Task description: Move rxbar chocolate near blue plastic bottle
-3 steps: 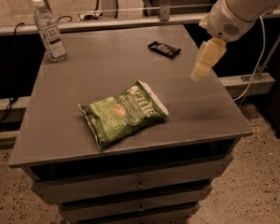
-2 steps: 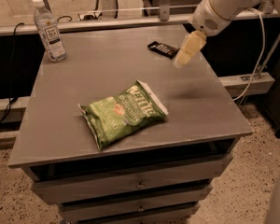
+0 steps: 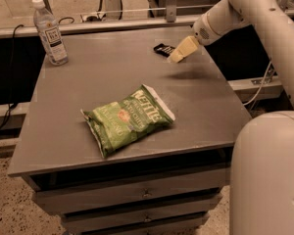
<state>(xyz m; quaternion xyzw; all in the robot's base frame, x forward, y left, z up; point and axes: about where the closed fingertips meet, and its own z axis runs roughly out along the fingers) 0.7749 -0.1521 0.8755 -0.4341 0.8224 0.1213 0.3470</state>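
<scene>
The rxbar chocolate (image 3: pixel 163 49) is a small flat black wrapper lying near the table's far right part; its right end is hidden behind my gripper. My gripper (image 3: pixel 178 56) has cream-coloured fingers and hangs just over the bar's right end, a little above the tabletop, on the white arm that reaches in from the right. The blue plastic bottle (image 3: pixel 50 32) is a clear bottle with a white cap and white label. It stands upright at the table's far left corner, well away from the bar.
A big green crinkly chip bag (image 3: pixel 127 119) lies in the middle of the grey table (image 3: pixel 83 77). Drawers sit below the front edge. The robot's white body (image 3: pixel 267 175) fills the lower right. A ledge with cables runs behind the table.
My gripper has moved left and toward the far side of the table, from beside the right edge to just over the rxbar. The bar, bottle and chip bag have not moved.
</scene>
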